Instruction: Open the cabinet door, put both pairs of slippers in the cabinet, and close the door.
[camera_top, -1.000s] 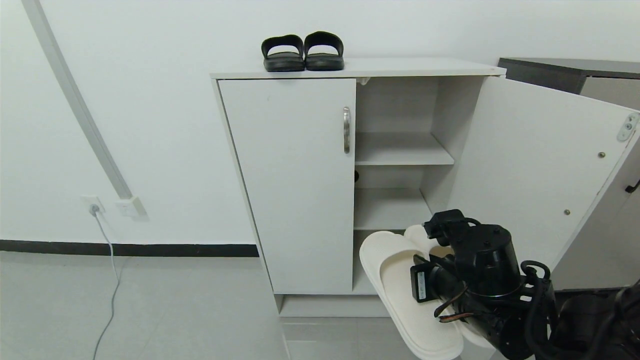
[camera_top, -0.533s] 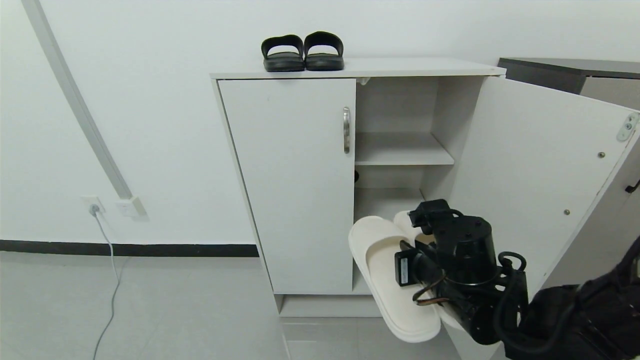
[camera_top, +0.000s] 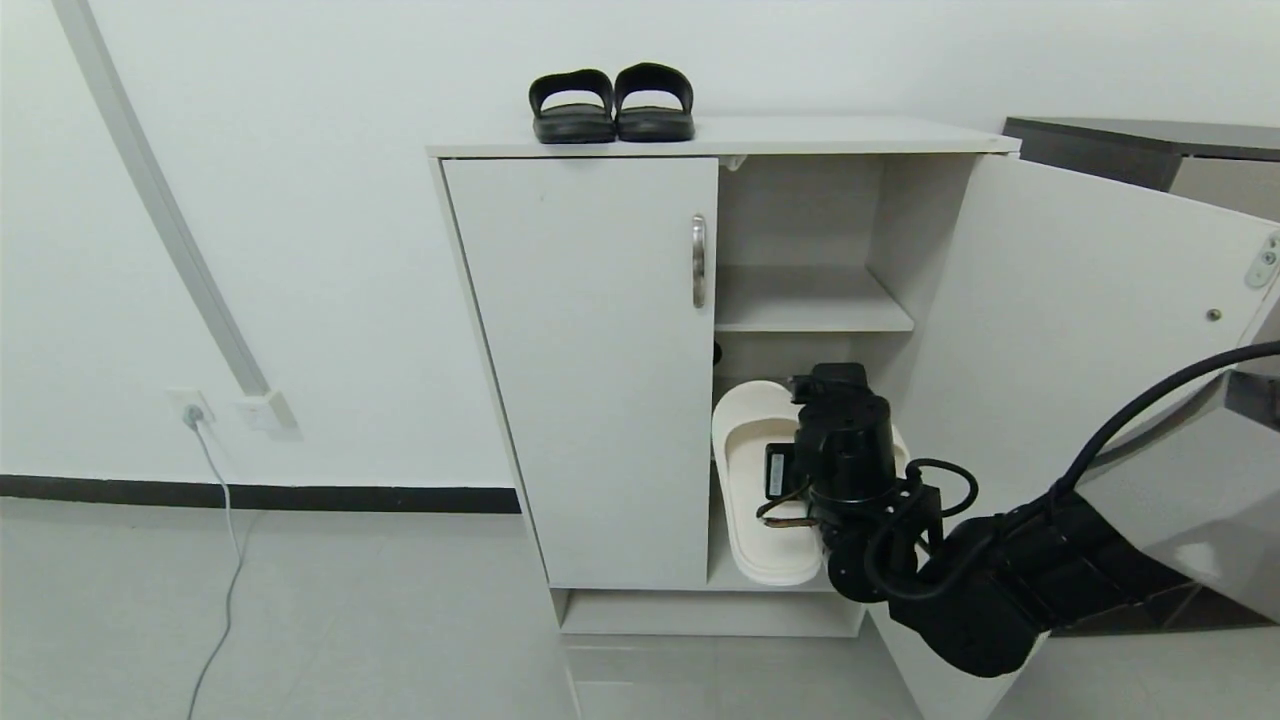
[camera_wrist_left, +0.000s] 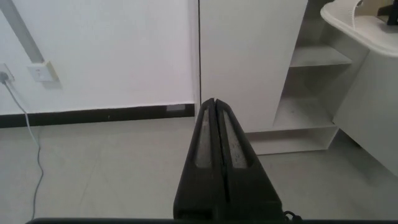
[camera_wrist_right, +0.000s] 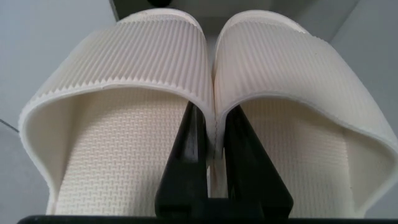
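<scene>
So my right gripper (camera_wrist_right: 211, 121) has its fingers (camera_wrist_right: 186, 146) clamped on the inner strap edges of the white slippers (camera_top: 748, 470), one finger inside each slipper, squeezing the pair side by side. The pair sits tilted in the open right half of the cabinet (camera_top: 800, 215), below the upper shelf (camera_top: 810, 300), toes up and heels down by the bottom front edge. The right door (camera_top: 1060, 330) is swung wide and the left door (camera_top: 590, 370) is shut, the black slippers (camera_top: 612, 103) are on the cabinet top at its front edge, and my left gripper (camera_wrist_left: 214, 112) hangs over the floor (camera_wrist_left: 112, 168) with its fingers pressed together.
</scene>
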